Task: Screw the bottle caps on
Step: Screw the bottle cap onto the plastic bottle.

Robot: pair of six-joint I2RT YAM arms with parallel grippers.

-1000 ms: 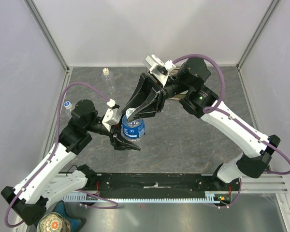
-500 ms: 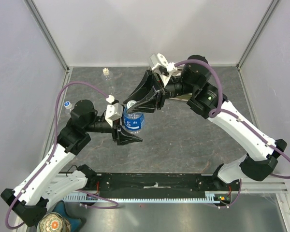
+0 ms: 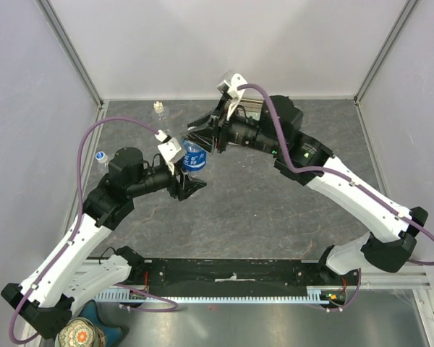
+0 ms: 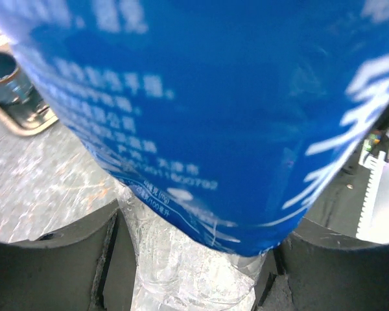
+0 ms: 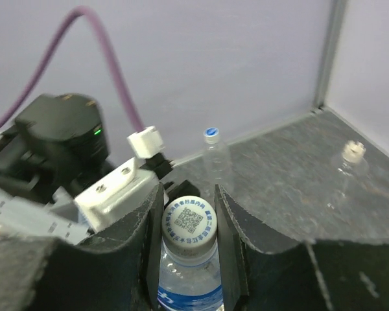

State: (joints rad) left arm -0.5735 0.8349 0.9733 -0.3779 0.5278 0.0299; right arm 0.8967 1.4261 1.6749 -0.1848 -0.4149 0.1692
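A clear bottle with a blue label (image 3: 194, 158) is held off the table, tilted, with my left gripper (image 3: 189, 168) shut on its body. In the left wrist view the blue label (image 4: 214, 110) fills the frame, and the dark fingers (image 4: 52, 259) press the bottle's clear lower part on both sides. A white bottle cap (image 5: 189, 221) with a printed code sits on the bottle's neck. My right gripper (image 5: 188, 212) is shut on this cap, reaching in from the back right (image 3: 200, 137).
A clear bottle with a cream cap (image 3: 158, 109) stands at the back of the table, also seen as the far bottle (image 5: 352, 159). Another bottle with a blue-and-white cap (image 3: 100, 157) stands by the left wall. A patterned bowl (image 3: 76, 335) sits below the near rail.
Both arms have carried the bottle toward the back of the table. The bottle has tipped from upright to tilted. The right gripper has swung from a slant to nearly level.
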